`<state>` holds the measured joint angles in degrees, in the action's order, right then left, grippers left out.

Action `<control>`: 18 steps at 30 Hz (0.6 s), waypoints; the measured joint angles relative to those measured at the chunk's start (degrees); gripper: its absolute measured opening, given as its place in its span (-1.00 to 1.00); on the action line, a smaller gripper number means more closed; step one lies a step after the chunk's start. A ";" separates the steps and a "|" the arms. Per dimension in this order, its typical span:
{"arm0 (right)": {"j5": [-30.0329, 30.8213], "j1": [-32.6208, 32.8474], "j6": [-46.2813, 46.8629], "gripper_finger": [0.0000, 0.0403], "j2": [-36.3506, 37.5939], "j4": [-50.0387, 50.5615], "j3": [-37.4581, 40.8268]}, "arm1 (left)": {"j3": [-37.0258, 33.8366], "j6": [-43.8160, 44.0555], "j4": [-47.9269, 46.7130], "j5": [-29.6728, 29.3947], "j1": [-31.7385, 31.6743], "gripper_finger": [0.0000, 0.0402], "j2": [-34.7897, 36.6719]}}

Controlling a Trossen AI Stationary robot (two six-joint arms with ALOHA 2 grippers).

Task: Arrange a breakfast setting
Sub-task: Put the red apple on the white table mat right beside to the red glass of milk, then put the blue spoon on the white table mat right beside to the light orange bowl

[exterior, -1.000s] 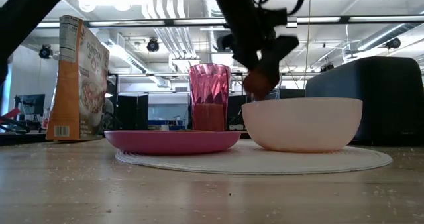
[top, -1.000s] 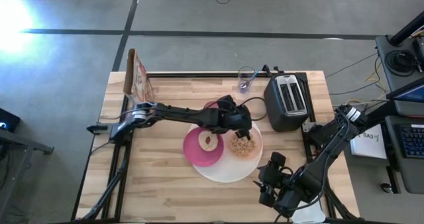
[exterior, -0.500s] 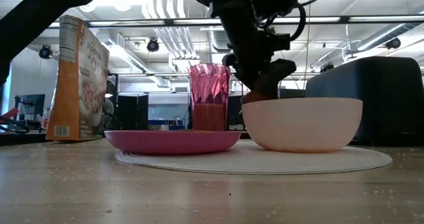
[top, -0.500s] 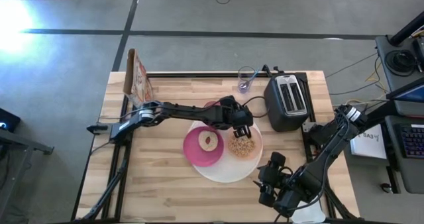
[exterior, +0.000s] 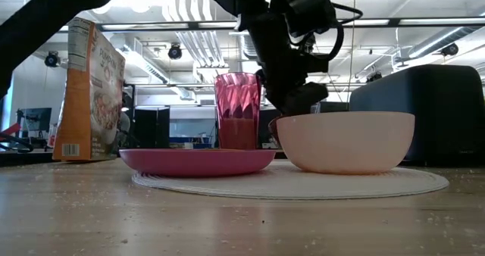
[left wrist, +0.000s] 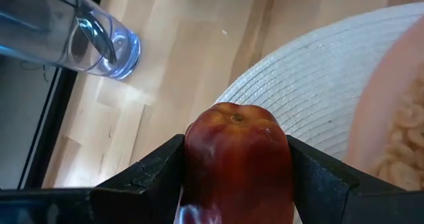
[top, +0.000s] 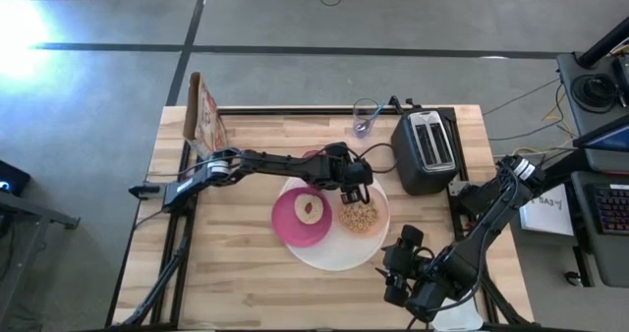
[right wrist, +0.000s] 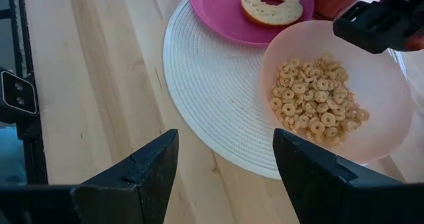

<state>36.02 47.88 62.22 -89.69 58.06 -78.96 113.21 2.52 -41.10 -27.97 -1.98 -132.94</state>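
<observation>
A large white woven plate (top: 329,253) carries a magenta plate (top: 295,224) with a bagel half and a peach bowl (top: 361,216) of cereal rings. The pink cup (exterior: 239,110) stands behind them and is hidden under my left arm in the high view. My left gripper (top: 356,187) is just behind the bowl's far side, shut on a red apple (left wrist: 237,158). The bowl (exterior: 345,141) hides most of the apple in the low view. My right gripper (right wrist: 225,177) waits open above the table's near right, with nothing between its fingers. My left gripper pinches the apple's two opposite sides (left wrist: 193,159) between its two fingers (left wrist: 156,174). It comes slanting down from the table's left. The apple's stem end faces away from the wrist, low over the white plate's far rim (left wrist: 278,91). Whether it rests there I cannot tell.
A black toaster (top: 425,150) stands at the far right and a clear glass (top: 366,118) at the far edge. A cereal box (top: 204,116) stands at the far left corner. Bare wood lies on the near left.
My left gripper has sunk with the apple, from above the bowl's rim to behind the bowl's far side. It has shifted a little toward the table's left and rolled its wrist. Its hold has stayed the same.
</observation>
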 joint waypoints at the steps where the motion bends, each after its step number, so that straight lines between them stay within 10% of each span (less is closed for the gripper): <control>1: 0.01 0.00 -0.08 0.16 0.00 0.00 0.00 | -0.03 -0.65 -0.05 0.07 0.00 0.05 0.00; 18: 0.06 0.00 -0.50 0.16 0.00 -0.01 0.00 | -0.09 -2.03 0.02 0.16 0.04 0.28 0.00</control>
<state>36.07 47.88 61.71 -89.69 58.06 -78.96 113.12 0.49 -41.08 -27.81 -1.93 -132.94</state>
